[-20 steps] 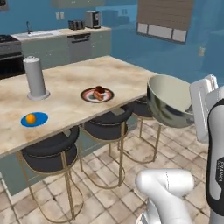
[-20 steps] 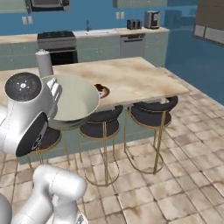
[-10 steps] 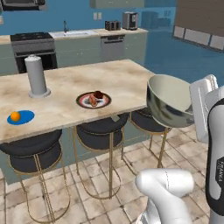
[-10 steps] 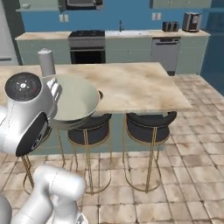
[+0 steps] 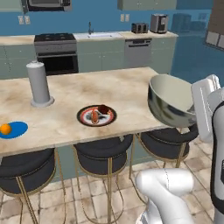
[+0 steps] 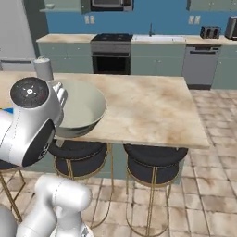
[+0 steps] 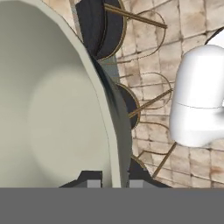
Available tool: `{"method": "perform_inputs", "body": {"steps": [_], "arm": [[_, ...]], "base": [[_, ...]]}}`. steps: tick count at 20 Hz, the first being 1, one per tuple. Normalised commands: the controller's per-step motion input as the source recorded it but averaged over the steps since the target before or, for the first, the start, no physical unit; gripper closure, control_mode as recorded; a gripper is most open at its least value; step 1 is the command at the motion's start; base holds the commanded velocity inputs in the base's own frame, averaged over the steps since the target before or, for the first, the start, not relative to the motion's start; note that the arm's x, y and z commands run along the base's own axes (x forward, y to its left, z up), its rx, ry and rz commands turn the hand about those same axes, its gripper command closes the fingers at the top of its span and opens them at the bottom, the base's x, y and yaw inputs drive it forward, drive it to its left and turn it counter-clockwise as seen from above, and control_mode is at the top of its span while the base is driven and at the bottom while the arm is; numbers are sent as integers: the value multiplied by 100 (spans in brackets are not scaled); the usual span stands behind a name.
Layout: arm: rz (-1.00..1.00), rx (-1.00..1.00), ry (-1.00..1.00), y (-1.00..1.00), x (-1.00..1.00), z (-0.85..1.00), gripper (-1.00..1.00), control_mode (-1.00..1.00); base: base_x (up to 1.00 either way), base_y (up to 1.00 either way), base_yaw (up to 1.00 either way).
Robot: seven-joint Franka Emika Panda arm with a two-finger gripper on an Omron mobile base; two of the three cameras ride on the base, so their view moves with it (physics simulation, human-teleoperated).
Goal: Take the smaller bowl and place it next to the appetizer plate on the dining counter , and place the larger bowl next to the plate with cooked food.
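The larger bowl (image 5: 169, 101), cream inside and dark olive outside, hangs tilted in the air past the near edge of the dining counter (image 5: 113, 89), above the stools. My gripper (image 5: 195, 114) is shut on its rim. In the hand view the larger bowl (image 7: 52, 109) spreads across the left, its rim pinched in my gripper (image 7: 113, 182). The plate with cooked food (image 5: 96, 115) lies near the counter's front edge, left of the bowl. At the far left lies the blue appetizer plate (image 5: 13, 130) with an orange ball. The smaller bowl is out of view.
A grey cylinder (image 5: 39, 83) stands on the counter behind the plates. Black stools (image 5: 104, 156) with brass legs line the near side, over tiled floor. Beyond are the stove (image 5: 56, 52), sink and toaster along the back wall. The counter's right half (image 6: 152, 109) is bare.
The whole picture has shifted: the base has moved, so the counter and plates slid across both base views. The bowl stays held in the same place relative to the arm.
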Motion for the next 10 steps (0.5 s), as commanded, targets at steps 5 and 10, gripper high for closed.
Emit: {"method": "perform_inputs", "body": {"steps": [5, 10], "arm": [[0, 0, 0, 0, 0, 0, 100, 100], [0, 0, 0, 0, 0, 0, 100, 100]], "base": [[100, -16, 17], [100, -35, 25]]}}
